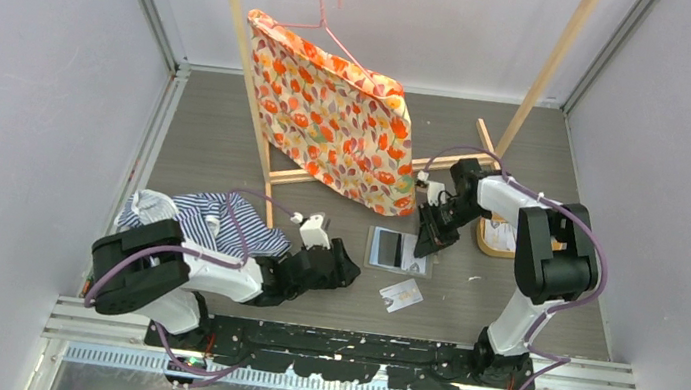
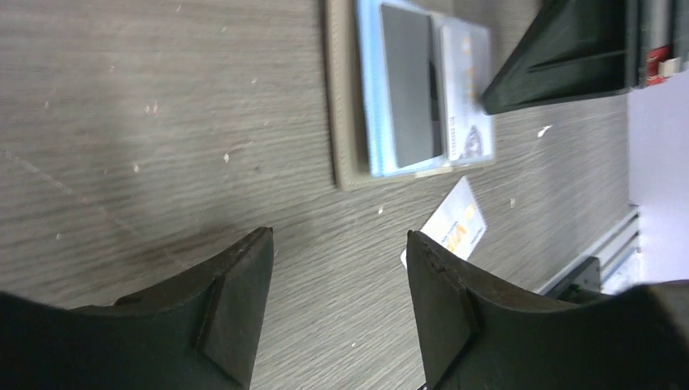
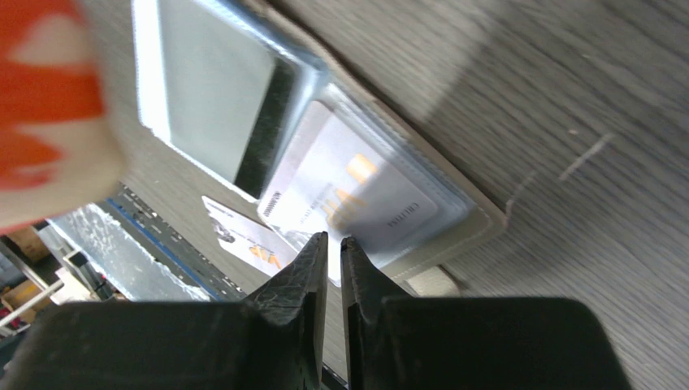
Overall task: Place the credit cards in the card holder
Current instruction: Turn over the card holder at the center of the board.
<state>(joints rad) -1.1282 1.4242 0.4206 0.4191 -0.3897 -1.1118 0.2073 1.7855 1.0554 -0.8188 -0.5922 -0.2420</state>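
The card holder [image 1: 385, 250] lies open on the table; its taupe edge [image 2: 344, 106] frames clear bluish sleeves. A black card [image 2: 408, 85] sits in one sleeve, and a white card with orange marks [image 3: 349, 195] lies partly in the other. Another white card [image 1: 401, 294] lies loose on the table in front of the holder. My right gripper [image 3: 333, 240] hovers at the white card's near edge, jaws nearly together with only a thin slit and nothing between them. It also shows from above [image 1: 430, 236]. My left gripper [image 2: 340, 231] is open and empty, low over bare table left of the holder.
A wooden rack [image 1: 239, 50] with a floral cloth [image 1: 331, 123] on a pink hanger stands behind the holder. Striped fabric [image 1: 207, 217] lies by the left arm. An oval wooden tray [image 1: 495, 239] sits under the right arm. The rack's base bar runs close behind the right gripper.
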